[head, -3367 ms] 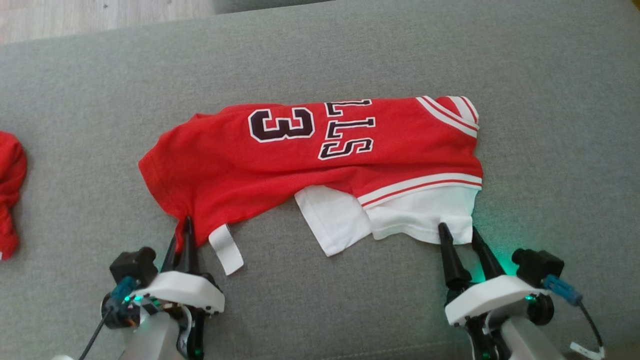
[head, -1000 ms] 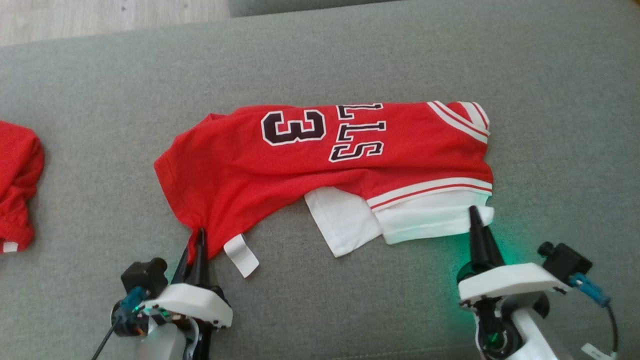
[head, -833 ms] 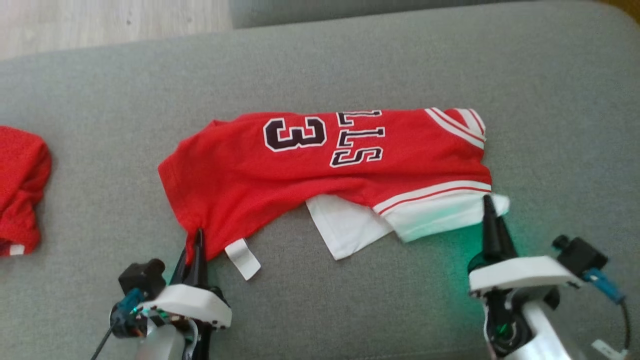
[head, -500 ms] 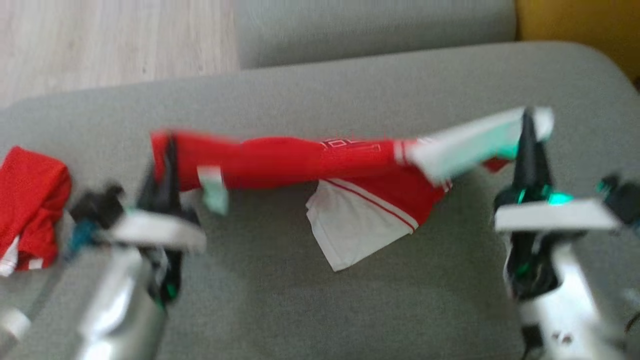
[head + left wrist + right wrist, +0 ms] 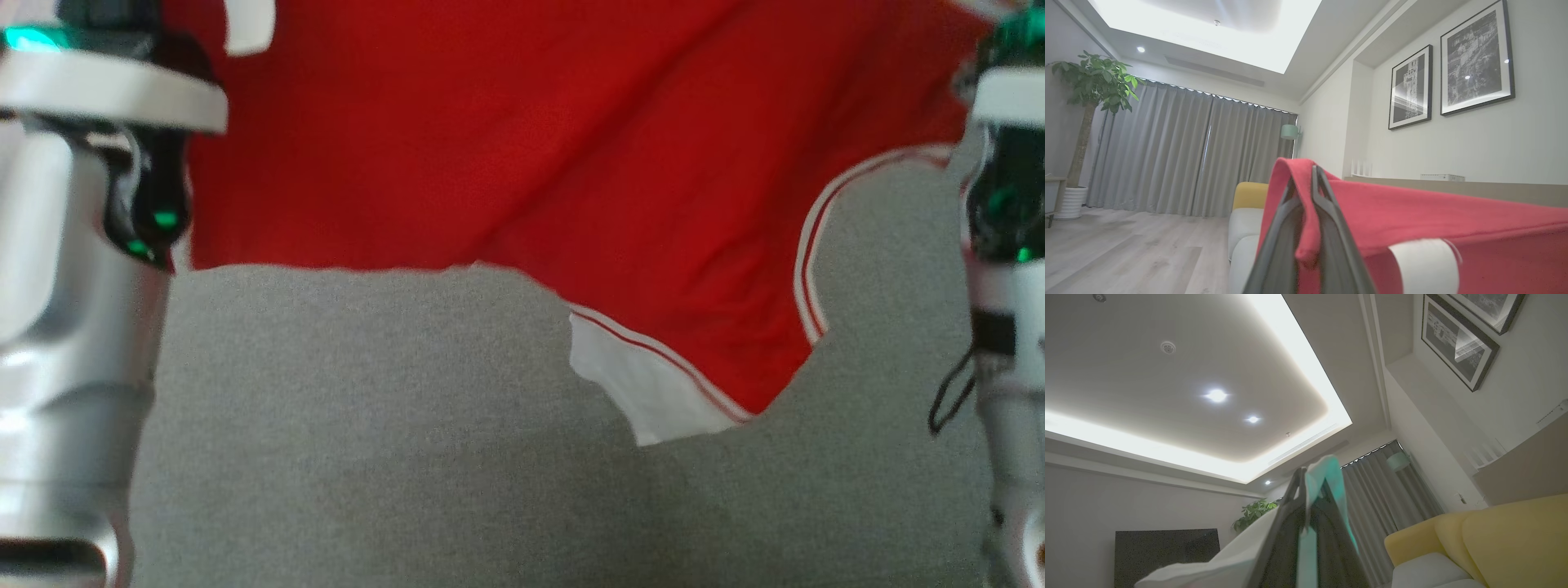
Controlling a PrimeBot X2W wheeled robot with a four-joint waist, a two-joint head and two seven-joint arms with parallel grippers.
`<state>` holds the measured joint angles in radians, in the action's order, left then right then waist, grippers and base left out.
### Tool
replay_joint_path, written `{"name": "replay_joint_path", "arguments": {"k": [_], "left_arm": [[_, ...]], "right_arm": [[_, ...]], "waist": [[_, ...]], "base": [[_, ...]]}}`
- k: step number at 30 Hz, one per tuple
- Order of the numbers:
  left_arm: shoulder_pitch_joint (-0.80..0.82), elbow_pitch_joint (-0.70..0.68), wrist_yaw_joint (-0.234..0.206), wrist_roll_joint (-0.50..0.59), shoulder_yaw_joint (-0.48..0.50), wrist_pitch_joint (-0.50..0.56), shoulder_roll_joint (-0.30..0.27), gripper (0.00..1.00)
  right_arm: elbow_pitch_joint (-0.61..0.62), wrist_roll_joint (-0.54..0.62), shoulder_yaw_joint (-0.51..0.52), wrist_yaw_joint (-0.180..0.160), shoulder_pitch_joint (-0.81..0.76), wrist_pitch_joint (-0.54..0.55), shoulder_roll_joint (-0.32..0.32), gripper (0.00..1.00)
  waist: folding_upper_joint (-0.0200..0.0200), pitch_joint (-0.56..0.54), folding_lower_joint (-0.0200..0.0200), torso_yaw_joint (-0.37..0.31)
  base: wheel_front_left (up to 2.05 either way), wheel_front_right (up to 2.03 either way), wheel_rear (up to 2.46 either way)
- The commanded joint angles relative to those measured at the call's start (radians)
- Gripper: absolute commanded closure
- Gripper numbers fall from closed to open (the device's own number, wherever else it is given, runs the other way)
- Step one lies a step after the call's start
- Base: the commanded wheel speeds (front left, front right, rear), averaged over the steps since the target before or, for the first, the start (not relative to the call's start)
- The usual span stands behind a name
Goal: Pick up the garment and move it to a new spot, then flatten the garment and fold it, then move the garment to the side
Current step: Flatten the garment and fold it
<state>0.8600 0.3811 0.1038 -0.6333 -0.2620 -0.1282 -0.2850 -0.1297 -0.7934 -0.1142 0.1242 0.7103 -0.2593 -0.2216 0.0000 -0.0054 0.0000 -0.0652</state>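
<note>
Lifted clear of the grey fabric sofa seat [image 5: 392, 457] since a second ago, the red knit jersey with white striped trim [image 5: 522, 147] is now held in the air and stretched across the upper part of the head view, where earlier it lay spread on the seat. Its lower hem is seen hanging above the grey fabric, with a white inner sleeve piece [image 5: 645, 392] drooping at the lower right and a white label tab [image 5: 245, 20] near the upper left corner.

One red corner of the jersey is pinched by the left gripper [image 5: 1303, 179], whose jaws are pressed together on a fold of cloth draped over them. A pale white edge of the garment is clamped by the right gripper [image 5: 1312, 477], its jaws likewise closed on the fabric.

The silver left forearm [image 5: 73, 327] and the right forearm [image 5: 1008, 343] are seen at either edge of the head view, flanking the jersey.

Beyond the left gripper, a yellow upholstered cushion [image 5: 1249, 196], grey pleated curtains [image 5: 1180, 155], a leafy potted plant [image 5: 1094, 85] and two black-framed pictures [image 5: 1476, 57] are visible.
</note>
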Motion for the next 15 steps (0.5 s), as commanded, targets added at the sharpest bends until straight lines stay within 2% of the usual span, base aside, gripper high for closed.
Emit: {"name": "replay_joint_path", "arguments": {"k": [1, 8, 12, 15], "left_arm": [[0.077, -0.009, -0.019, 0.014, 0.037, 0.015, -0.058, 1.00], [0.199, 0.106, -0.063, 0.055, 0.025, 0.019, -0.056, 1.00], [0.272, 0.165, -0.084, 0.083, 0.032, -0.050, -0.049, 1.00], [0.364, 0.209, -0.100, 0.120, 0.043, -0.110, -0.047, 1.00]], "right_arm": [[-0.002, 0.001, -0.029, 0.007, 0.082, -0.002, -0.007, 1.00], [-0.214, 0.087, -0.040, 0.007, 0.323, -0.002, 0.006, 1.00], [-0.284, 0.167, -0.002, 0.007, 0.448, -0.002, 0.020, 1.00], [-0.299, 0.259, 0.081, 0.007, 0.575, -0.002, 0.046, 1.00]], "waist": [[0.0000, 0.021, 0.0000, 0.003], [0.0000, 0.163, 0.0000, 0.011], [0.0000, 0.222, 0.0000, 0.017], [0.0000, 0.275, 0.0000, 0.022]], "base": [[0.00, 0.00, 0.00], [0.00, 0.00, 0.00], [0.00, 0.00, 0.00], [0.00, 0.00, 0.00]]}}
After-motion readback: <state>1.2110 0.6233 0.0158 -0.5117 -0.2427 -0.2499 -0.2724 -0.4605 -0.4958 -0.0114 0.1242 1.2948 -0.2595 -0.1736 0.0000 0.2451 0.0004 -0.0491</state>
